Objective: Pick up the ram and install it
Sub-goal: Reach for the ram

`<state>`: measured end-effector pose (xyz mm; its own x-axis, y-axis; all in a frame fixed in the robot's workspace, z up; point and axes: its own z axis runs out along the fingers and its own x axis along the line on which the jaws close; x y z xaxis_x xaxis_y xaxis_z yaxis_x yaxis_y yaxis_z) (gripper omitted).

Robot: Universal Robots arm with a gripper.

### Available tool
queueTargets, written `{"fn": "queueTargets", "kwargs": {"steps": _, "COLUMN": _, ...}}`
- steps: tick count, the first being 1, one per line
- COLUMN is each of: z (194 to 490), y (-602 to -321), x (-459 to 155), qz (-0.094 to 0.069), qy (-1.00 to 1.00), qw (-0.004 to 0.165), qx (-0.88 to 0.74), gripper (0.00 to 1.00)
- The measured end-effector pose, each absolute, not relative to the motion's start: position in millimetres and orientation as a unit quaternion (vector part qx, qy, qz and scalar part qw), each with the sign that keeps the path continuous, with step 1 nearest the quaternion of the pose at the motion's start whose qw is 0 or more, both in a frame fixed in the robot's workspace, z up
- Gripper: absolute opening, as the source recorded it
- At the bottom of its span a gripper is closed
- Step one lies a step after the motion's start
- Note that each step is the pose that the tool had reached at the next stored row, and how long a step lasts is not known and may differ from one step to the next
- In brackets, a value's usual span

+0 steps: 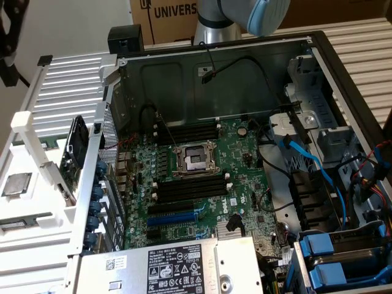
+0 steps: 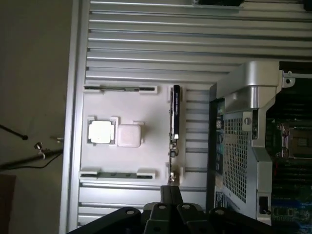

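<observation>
Gripper [image 2: 171,191] jaws are fully closed and hold nothing. The fingertips hang over one edge of the white fixture plate [image 2: 122,109], in line with one end of the expansion card. No contact between fingertips and ram is visible.

The expansion card stands on its long edge in white clips along one side of the plate, the side nearest the computer case [image 2: 243,97]. The ram is not yet installed.

Near the plate's centre, a square silver processor chip [image 2: 100,131] sits in a bracketed pocket. A white square block [image 2: 130,135] sits just beside it, between the chip and the expansion card. Two further clip holders [image 2: 119,89] hold the ram sticks along the two plate edges that meet the expansion card's side.

The plate rests on a ribbed metal surface [image 2: 146,44]. The case lies open just beside the plate. Inside the case, past its perforated wall as seen from the plate, the motherboard [image 1: 202,184] carries a processor socket [image 1: 195,160]. Long black memory slots [image 1: 187,132] with white end clips run on both sides of the socket.
</observation>
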<state>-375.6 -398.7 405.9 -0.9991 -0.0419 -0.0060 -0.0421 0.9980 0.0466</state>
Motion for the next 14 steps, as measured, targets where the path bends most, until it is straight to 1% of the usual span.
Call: {"fn": "queueTargets", "kwargs": {"steps": 14, "z": 405.8, "y": -398.7, "x": -377.9, "qz": 0.024, "qy": 0.988, "qw": -0.001, "qx": -0.153, "gripper": 0.1}}
